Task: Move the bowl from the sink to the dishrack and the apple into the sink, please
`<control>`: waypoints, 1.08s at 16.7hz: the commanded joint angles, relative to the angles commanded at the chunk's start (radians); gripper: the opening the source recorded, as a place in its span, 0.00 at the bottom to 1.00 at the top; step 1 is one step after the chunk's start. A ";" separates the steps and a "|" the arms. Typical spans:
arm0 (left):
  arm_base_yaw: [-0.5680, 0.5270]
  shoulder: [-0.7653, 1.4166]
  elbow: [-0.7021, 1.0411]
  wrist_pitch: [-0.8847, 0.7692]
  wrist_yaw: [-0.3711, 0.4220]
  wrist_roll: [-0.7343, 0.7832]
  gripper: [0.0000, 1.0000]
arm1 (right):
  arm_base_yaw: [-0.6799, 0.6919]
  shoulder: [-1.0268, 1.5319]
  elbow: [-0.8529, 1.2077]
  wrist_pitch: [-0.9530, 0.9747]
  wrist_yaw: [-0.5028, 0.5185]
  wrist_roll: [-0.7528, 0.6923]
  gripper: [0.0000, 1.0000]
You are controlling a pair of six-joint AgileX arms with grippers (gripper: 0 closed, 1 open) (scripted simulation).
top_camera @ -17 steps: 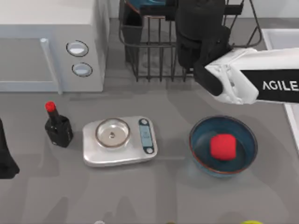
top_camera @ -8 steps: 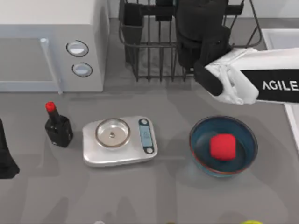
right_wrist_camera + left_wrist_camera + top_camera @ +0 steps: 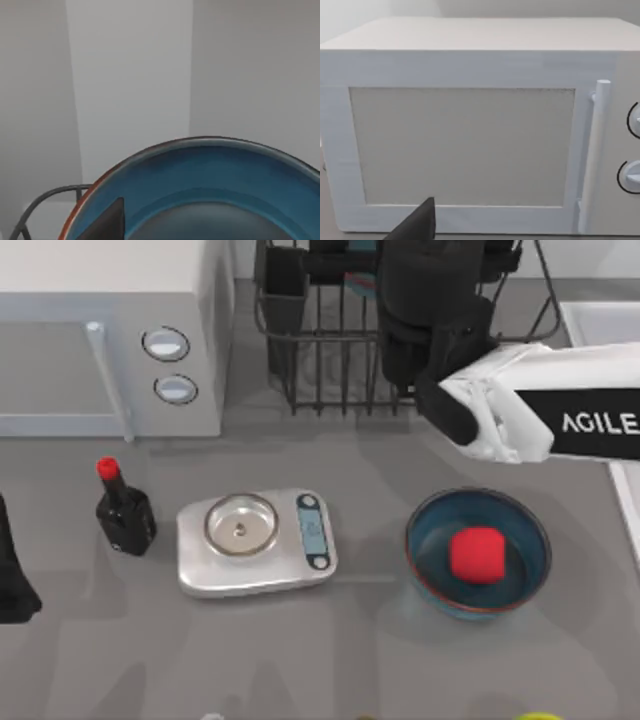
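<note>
Grey, matte tabletop runs under everything, with a white microwave (image 3: 110, 335) at the back left and the black wire dishrack (image 3: 340, 335) beside it, its thin upright bars and dark cutlery cup at one corner. My right arm reaches in from the right edge, and the right gripper (image 3: 430, 300) sits over the rack; whether its fingers are spread or closed I cannot tell. The right wrist view looks down on a glossy teal-blue bowl (image 3: 210, 195) with a thin red-brown rim, close under the wrist, with a curve of rack wire beside it.

Near the front right of the table a second, alike bowl (image 3: 478, 553) rests flat, holding the blocky bright red apple (image 3: 476, 554). A pale strip of sink (image 3: 600, 320) rim shows at the right edge. Left of the bowl lie a silver kitchen scale (image 3: 257, 542) with round pan and a small dark bottle (image 3: 124, 512) with a red cap. The left arm (image 3: 12, 575) is parked at the left edge, facing the microwave door.
</note>
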 joint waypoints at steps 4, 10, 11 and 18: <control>0.000 0.000 0.000 0.000 0.000 0.000 1.00 | 0.003 0.000 0.000 0.000 0.000 0.000 1.00; 0.000 0.000 0.000 0.000 0.000 0.000 1.00 | -0.081 -0.199 -0.201 -0.048 -0.146 0.004 1.00; 0.000 0.000 0.000 0.000 0.000 0.000 1.00 | -0.106 -0.268 -0.264 -0.067 -0.187 0.005 1.00; 0.000 0.000 0.000 0.000 0.000 0.000 1.00 | -0.324 -0.996 -0.803 -0.286 -0.484 0.015 1.00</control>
